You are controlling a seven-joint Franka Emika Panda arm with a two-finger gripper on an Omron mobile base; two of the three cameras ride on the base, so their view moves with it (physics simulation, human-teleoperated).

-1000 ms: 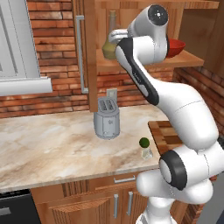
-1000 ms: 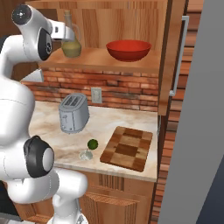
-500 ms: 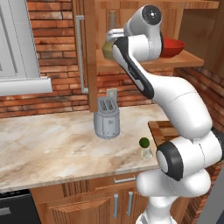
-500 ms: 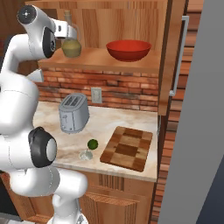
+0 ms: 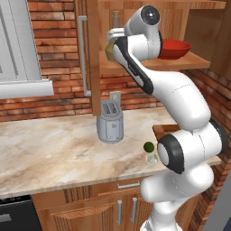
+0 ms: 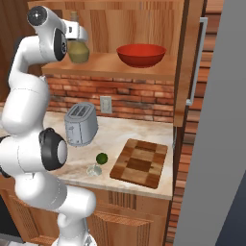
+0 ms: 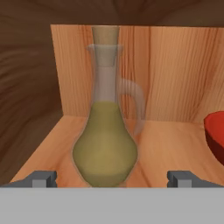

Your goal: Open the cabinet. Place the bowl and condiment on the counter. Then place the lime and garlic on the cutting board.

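Note:
The cabinet (image 5: 92,54) stands open, its doors swung aside. On its shelf rest the olive-green condiment bottle (image 7: 105,148) (image 6: 78,50) and, to its right, the red bowl (image 6: 141,55) (image 5: 173,48) (image 7: 215,131). My gripper (image 7: 112,178) is open, level with the shelf and facing the bottle. Its fingertips (image 7: 43,178) stand wide on either side of the bottle's belly, just short of it. The lime (image 6: 101,158) (image 5: 148,146) and the garlic (image 6: 93,169) (image 5: 151,158) lie on the counter (image 5: 54,149), left of the cutting board (image 6: 140,162).
A silver toaster (image 6: 80,123) (image 5: 110,122) stands on the counter below the shelf. The right cabinet door with its long handle (image 6: 194,62) hangs open beside the cutting board. A brick wall backs the counter. A pale grey-white unit (image 5: 18,49) hangs at the left.
The arm's upper joints have swung a little leftward, and the hand has edged closer to the bottle on the shelf. The jaws have stayed wide apart.

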